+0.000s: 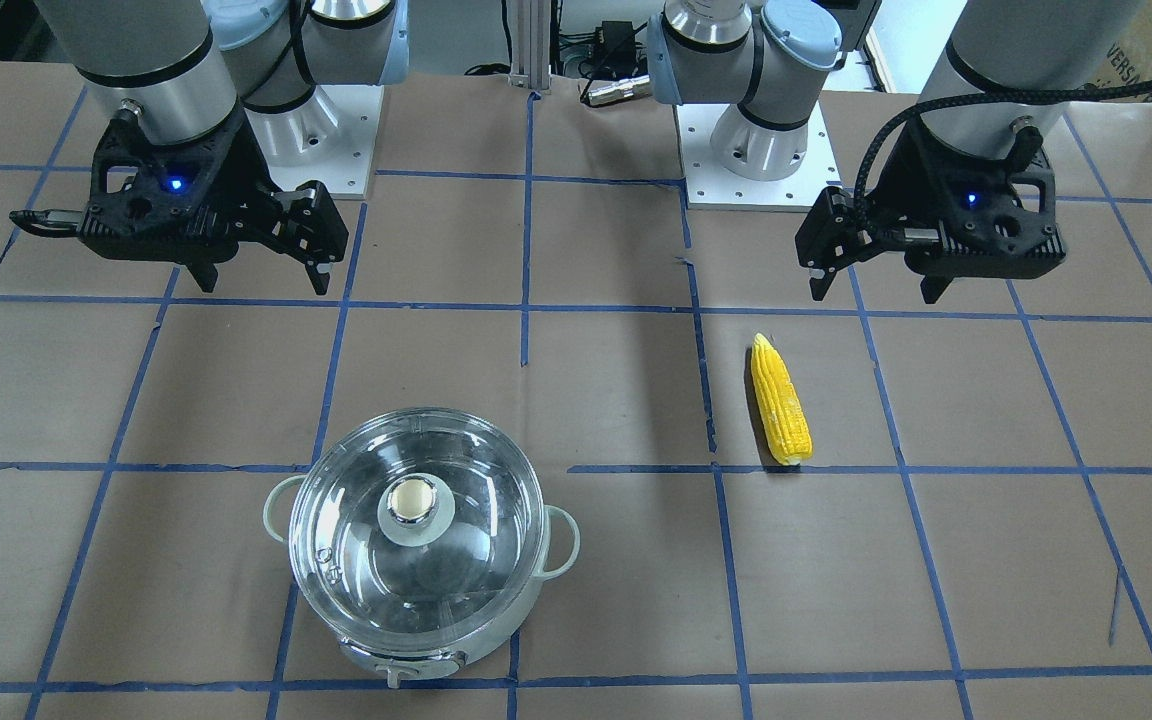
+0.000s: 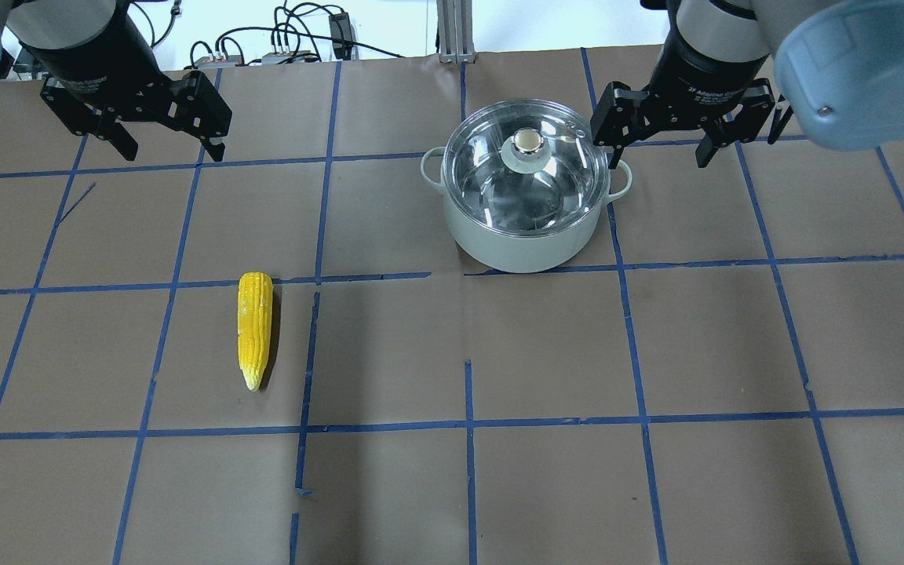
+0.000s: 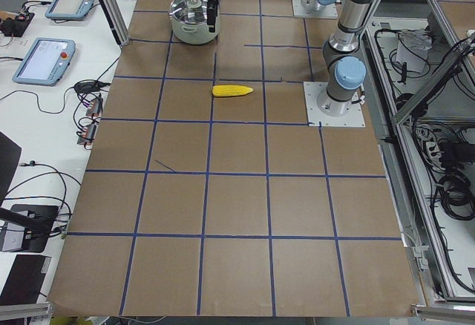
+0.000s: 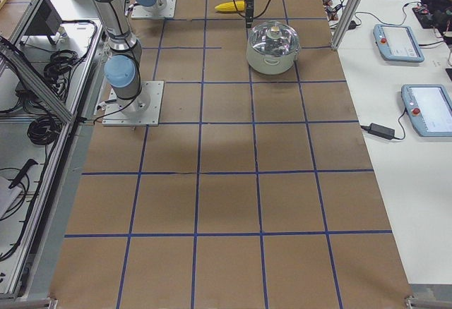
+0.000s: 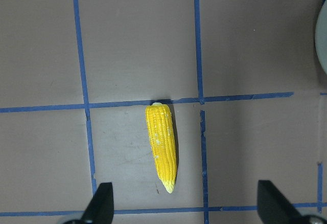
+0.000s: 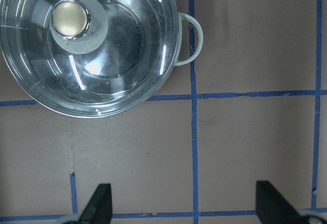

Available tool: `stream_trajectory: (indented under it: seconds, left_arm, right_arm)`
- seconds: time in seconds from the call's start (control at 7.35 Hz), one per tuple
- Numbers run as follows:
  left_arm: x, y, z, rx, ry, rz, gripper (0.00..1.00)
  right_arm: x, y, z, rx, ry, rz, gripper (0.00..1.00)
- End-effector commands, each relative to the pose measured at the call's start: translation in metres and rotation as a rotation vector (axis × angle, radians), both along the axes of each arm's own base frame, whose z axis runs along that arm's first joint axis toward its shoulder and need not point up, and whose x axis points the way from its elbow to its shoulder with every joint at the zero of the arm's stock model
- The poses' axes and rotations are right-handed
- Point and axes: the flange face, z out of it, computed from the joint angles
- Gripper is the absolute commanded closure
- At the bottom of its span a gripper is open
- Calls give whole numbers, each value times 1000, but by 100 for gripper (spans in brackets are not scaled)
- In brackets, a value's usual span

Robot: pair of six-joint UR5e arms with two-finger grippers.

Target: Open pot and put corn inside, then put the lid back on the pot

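Observation:
The steel pot [image 2: 526,247] stands on the table with the glass lid [image 2: 566,176] on it, its cream knob [image 2: 528,140] upright. The yellow corn [image 2: 254,329] lies flat on the table, well to the left of the pot. My left gripper [image 2: 172,153] is open and empty, hovering above the table beyond the corn. The left wrist view shows the corn [image 5: 162,144] below and between the fingertips [image 5: 100,203]. My right gripper [image 2: 652,161] is open and empty, high beside the pot's right handle. The right wrist view shows the lid [image 6: 117,65] at upper left.
The table is brown paper with a blue tape grid [image 2: 468,424]. The two arm bases [image 1: 746,150] stand on white plates at the robot's edge. Tablets [image 4: 399,41] and cables lie on the white side table beyond the pot's side.

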Motion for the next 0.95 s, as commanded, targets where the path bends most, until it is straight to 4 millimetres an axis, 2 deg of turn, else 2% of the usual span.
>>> stream_trajectory:
  seconds: [0.0, 0.27, 0.41, 0.54, 0.68, 0.82]
  left_arm:
    - [-1, -1, -2, 2, 1, 13, 0]
    - [-4, 5, -3, 2, 2, 37, 0]
    - [-3, 6, 0, -2, -1, 37, 0]
    - [-4, 14, 5, -13, -2, 28, 0]
    - [-4, 13, 5, -13, -3, 27, 0]
    - [-4, 14, 6, -13, -3, 27, 0]
  right_arm:
    - [-1, 1, 0, 0, 0, -2, 0]
    - [0, 2, 0, 0, -7, -6, 0]
    - [1, 1, -6, 10, -10, -13, 0]
    - [4, -11, -11, -3, -22, -19, 0]
    - [8, -38, -31, -25, -25, -40, 0]
    - [25, -66, -40, -56, -46, -20, 0]
